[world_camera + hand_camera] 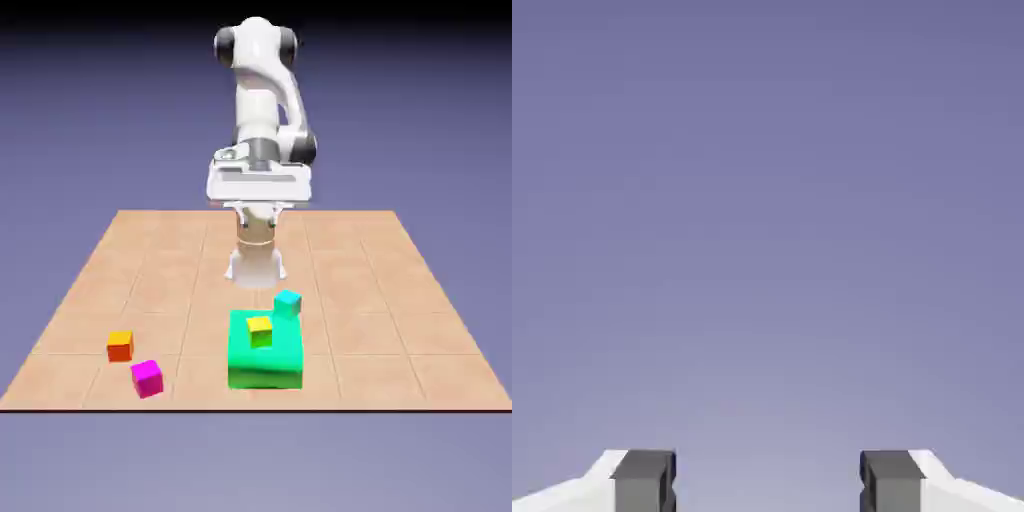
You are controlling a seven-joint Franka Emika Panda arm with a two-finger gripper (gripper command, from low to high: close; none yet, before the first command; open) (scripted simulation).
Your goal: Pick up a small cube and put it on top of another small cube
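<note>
**Pink cube on the counter, my fingers spread and bare**

The pink cube (147, 378) sits on the counter (400, 300) near its front edge, toward the exterior view's left. It rests flat on the tiles, turned a little askew to the tile lines, with nothing on top of it. The orange cube (120, 346), the one with the yellow top face, stands just beside the pink cube, a bit further back and to the left of it; the two do not touch.

To the right of the pink cube, well apart from it, is the green block (265, 355), much bigger than either small cube. A yellow-green cube (260, 331) rests on the block's top face. A teal cube (288, 303) sits at the block's far right corner; whether it is on the block or just behind it I cannot tell.

My arm (262, 110) rises far behind the pink cube, at the back of the counter, with my hand held high above the surface. In the hand view my fingers (644, 480) stand spread wide with nothing between them, and only the plain violet backdrop shows ahead.
</note>
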